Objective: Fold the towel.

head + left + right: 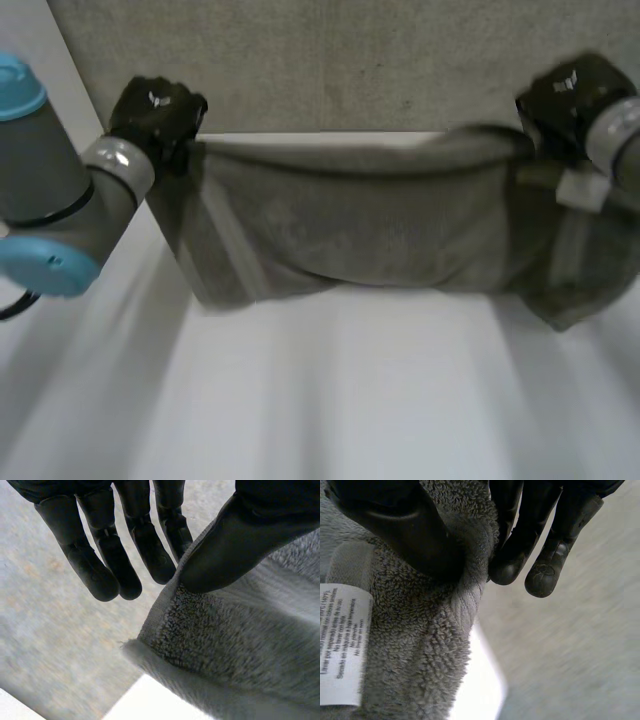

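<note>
Holding grey towel (350,230) stretched above white worktop (330,400) mid-fold, pinching upper corners between thumb and fingers (150,555) of left hand (155,110) and right hand (565,95); next likely needing even lowering.

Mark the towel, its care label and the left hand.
towel (360,225), head view: middle of the grey cloth.
care label (342,645), right wrist view: centre of the white tag.
left hand (235,542), left wrist view: thumb pinching the towel's edge.

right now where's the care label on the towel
The white care label is on the towel, just past the thumb of the right hand that pinches that corner. In the head view, that is the towel's right end.
</note>
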Controlling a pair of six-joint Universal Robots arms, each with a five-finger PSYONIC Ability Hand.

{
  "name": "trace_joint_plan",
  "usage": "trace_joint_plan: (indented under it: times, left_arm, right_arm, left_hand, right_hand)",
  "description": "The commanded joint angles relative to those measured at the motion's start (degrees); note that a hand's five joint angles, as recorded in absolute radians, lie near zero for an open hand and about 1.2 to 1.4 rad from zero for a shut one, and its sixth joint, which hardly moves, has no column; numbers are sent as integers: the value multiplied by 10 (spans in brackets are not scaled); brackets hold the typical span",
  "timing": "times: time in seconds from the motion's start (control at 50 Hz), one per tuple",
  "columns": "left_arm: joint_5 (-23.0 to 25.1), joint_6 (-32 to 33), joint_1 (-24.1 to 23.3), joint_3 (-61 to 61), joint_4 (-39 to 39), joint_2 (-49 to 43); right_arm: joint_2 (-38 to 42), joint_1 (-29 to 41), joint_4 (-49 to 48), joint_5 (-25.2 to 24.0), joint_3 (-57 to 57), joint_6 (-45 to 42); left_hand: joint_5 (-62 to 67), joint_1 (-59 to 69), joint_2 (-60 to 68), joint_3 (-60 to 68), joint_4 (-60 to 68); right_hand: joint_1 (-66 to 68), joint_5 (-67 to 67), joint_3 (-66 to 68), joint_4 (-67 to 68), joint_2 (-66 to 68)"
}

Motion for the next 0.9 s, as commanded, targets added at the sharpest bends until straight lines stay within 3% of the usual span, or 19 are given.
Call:
trace_joint_plan:
  times: [0.02, 0.1, 0.14, 0.22, 0.26, 0.28, 0.32, 0.34, 0.38, 0.44, 0.48, 0.54, 0.66, 0.9]
  left_arm:
    - [-13, -50, -4, 174, 93, -27]
    - [-25, -99, 0, 209, 140, -14]
    - [-29, -118, 0, 209, 158, -3]
    - [-33, -139, 2, 165, 169, 21]
    - [-29, -139, 6, 129, 169, 26]
    - [-25, -139, 12, 84, 174, 33]
    - [-20, -138, 19, 39, 175, 42]
    - [-13, -138, 27, -12, 175, 50]
    - [-2, -138, 34, -63, 176, 57]
    - [26, -136, 42, -172, 184, 67]
    - [37, -135, 44, -219, 197, 71]
    - [50, -132, 45, -310, 229, 81]
    - [52, -89, 45, -409, 291, 83]
    - [48, -67, 42, -428, 308, 81]
  right_arm:
    - [28, 38, -295, -18, -28, 13]
    - [-19, 42, -454, -46, 38, 83]
    - [-39, 42, -470, -53, 63, 124]
    - [-61, 41, -455, -62, 102, 205]
    - [-65, 35, -380, -68, 129, 249]
    - [-65, 35, -379, -68, 129, 249]
    - [-58, 24, -260, -70, 140, 247]
    - [-58, 24, -259, -70, 140, 247]
    - [-39, 20, -157, -68, 152, 233]
    - [-24, 19, -117, -70, 165, 221]
    - [-2, 14, -82, -71, 203, 196]
    - [8, 13, -88, -70, 248, 175]
    - [42, 16, -109, -67, 284, 163]
    - [66, 19, -123, -53, 326, 174]
  left_hand:
    - [-139, -14, -65, -80, -67]
    - [-139, -14, -65, -80, -67]
    - [-139, -14, -65, -80, -67]
    - [-139, -14, -65, -80, -67]
    - [-139, -14, -65, -80, -67]
    - [-139, -14, -65, -80, -67]
    - [-139, -14, -65, -80, -67]
    - [-139, -14, -65, -80, -67]
    - [-139, -14, -65, -80, -67]
    - [-139, -14, -65, -80, -67]
    - [-139, -14, -65, -80, -67]
    - [-139, -14, -65, -80, -67]
    - [-139, -14, -65, -80, -67]
    - [-139, -14, -65, -80, -67]
  right_hand:
    - [46, 35, 36, 33, 50]
    - [46, 35, 36, 33, 50]
    - [46, 35, 36, 33, 50]
    - [46, 35, 36, 33, 50]
    - [46, 35, 36, 33, 50]
    - [46, 35, 36, 33, 50]
    - [46, 35, 36, 33, 50]
    - [46, 35, 36, 33, 50]
    - [30, 18, 20, 17, 34]
    - [10, -2, 0, -3, 14]
    - [-106, -117, -115, -118, -102]
    - [-205, -217, -215, -218, -201]
    - [-217, -229, -227, -230, -213]
    - [-311, -323, -321, -324, -307]
